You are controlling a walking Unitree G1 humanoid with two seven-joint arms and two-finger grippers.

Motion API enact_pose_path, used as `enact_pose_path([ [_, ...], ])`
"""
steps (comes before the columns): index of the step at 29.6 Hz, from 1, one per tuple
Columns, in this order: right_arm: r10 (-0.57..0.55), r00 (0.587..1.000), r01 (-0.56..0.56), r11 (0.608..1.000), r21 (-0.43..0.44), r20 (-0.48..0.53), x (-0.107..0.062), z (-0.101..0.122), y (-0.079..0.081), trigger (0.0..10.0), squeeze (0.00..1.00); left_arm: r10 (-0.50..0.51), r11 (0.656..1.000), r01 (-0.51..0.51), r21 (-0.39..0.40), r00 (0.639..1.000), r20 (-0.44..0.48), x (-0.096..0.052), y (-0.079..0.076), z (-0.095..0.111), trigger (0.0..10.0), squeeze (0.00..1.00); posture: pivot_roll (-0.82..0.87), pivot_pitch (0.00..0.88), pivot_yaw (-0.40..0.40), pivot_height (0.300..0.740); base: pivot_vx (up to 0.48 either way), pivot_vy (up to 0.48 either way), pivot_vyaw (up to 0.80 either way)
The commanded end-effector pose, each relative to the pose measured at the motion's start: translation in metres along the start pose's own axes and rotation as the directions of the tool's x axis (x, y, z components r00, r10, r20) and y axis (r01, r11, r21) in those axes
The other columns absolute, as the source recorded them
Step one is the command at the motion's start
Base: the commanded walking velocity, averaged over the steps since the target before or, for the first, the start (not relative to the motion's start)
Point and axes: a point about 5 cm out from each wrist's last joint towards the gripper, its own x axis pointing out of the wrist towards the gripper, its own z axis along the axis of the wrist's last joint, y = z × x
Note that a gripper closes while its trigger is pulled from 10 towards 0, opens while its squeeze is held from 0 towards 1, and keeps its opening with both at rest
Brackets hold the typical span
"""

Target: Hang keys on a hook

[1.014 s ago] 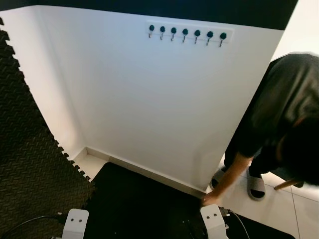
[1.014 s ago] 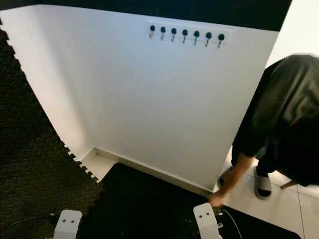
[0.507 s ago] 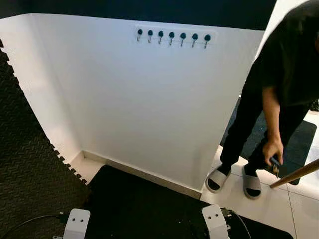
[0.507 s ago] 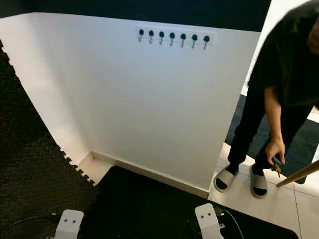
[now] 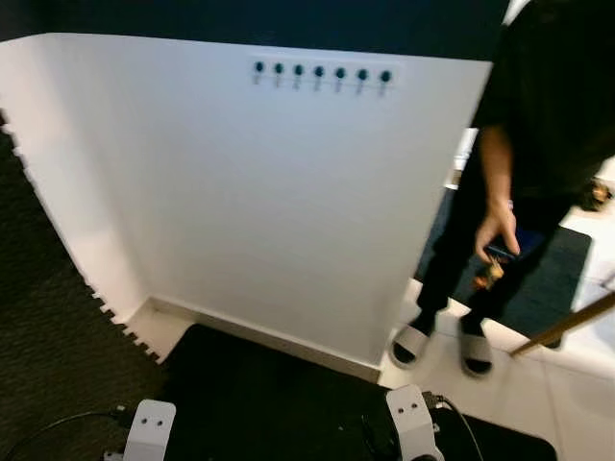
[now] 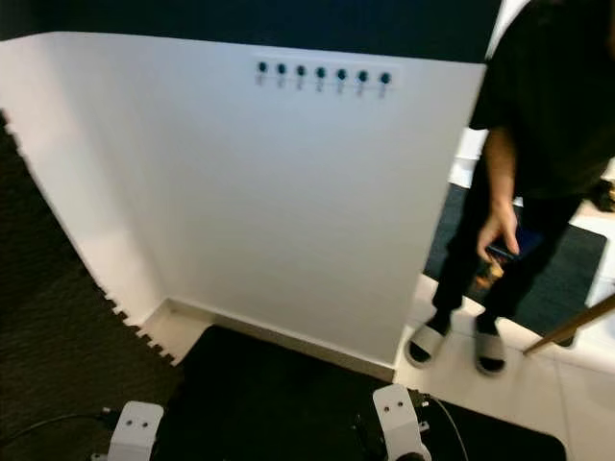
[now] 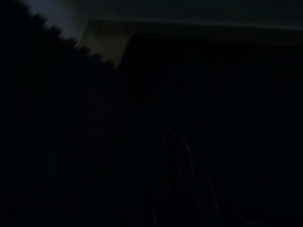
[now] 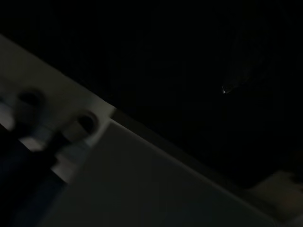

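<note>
Facing a white wall (image 5: 269, 211) with its hook rail (image 5: 320, 73) at twelve o'clock, we are moving both arms low, finger state impossible to tell, while a person's hand (image 5: 498, 229) at three o'clock is dangling the keys (image 5: 487, 277), likely for handover.

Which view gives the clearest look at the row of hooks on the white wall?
The left eye view shows the row of hooks most clearly: seven dark knobs in a line, high on the white wall. The right eye view shows the same row, somewhat blurred. In both dark wrist views, no hooks can be made out.
</note>
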Motion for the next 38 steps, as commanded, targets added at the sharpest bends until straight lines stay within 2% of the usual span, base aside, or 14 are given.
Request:
enact_pose_path([
  [1,-0.013,0.999,0.013,1.000,0.012,-0.048,-0.0061,-0.0115,-0.0019,10.0,0.00,-0.012,1.000,0.012,0.017,1.000,-0.022,-0.0015,-0.0002,-0.0060,10.0,0.00,0.07,0.113,0.015,0.740,0.000,0.000,-0.80],
  [23,-0.010,0.999,0.011,1.000,0.006,-0.048,-0.0068,-0.0125,-0.0010,10.0,0.00,-0.009,1.000,0.010,0.020,1.000,-0.027,-0.0015,0.0000,-0.0082,10.0,0.00,0.07,0.121,0.017,0.740,0.000,0.000,-0.80],
  [38,-0.005,0.999,0.005,1.000,-0.018,-0.047,-0.0060,-0.0117,-0.0005,10.0,0.00,-0.002,1.000,0.003,0.015,1.000,-0.027,-0.0016,-0.0004,-0.0087,10.0,0.00,0.08,0.122,0.012,0.740,0.000,0.000,-0.06],
])
